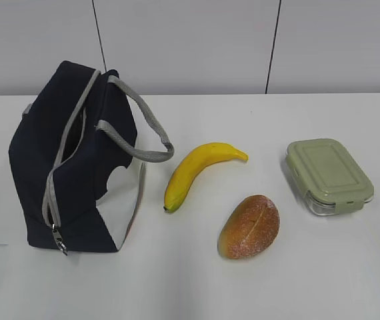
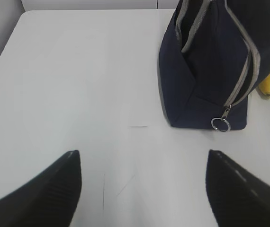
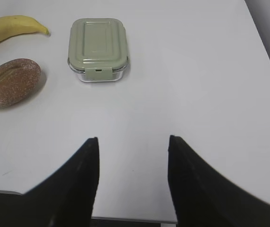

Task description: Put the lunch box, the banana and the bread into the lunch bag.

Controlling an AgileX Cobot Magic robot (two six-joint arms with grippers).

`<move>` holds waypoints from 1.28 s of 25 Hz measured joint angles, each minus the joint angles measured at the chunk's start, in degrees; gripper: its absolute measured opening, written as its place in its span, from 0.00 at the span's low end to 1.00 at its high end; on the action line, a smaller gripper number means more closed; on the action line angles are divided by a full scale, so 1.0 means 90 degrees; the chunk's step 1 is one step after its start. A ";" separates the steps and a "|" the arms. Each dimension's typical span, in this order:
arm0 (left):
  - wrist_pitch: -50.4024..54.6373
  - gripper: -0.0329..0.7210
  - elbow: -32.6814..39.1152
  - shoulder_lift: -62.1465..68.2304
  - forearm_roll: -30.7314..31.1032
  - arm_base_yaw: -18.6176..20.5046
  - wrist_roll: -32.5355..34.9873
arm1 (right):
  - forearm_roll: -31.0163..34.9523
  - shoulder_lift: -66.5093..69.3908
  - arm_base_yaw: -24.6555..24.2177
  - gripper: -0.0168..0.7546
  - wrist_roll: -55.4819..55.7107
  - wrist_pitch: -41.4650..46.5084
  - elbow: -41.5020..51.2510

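The bread (image 1: 249,227) is laid nearest on the white surface (image 1: 323,280), with the banana (image 1: 197,173) just behind it. The lunch box (image 1: 328,175) is set off to the right, lid clipped on. The lunch bag (image 1: 77,160) is stood at the left, partly unzipped. No readable writing is found anywhere. The left tool (image 2: 143,182) is spread wide, the right tool (image 3: 133,163) spread too, nothing pinched.

on the table (image 1: 197,293), the lunch bag (image 1: 77,160) stands toward the left edge. the banana (image 1: 197,172) lies right of it, the bread (image 1: 249,227) nearer the front edge, the lunch box (image 1: 328,175) toward the right edge.
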 joint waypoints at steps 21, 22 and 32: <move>-0.0278 0.78 -0.0676 0.0854 -0.0559 0.0000 0.0000 | 0.0000 0.0000 0.0000 0.51 0.0000 0.0000 0.0000; -0.0352 0.77 -0.0816 0.1131 -0.0602 0.0000 0.0000 | 0.0000 0.0000 0.0000 0.51 0.0000 0.0000 0.0000; -0.0718 0.73 -0.2706 0.4399 -0.1667 0.0000 0.0513 | 0.0000 0.0000 0.0000 0.51 0.0000 0.0000 0.0000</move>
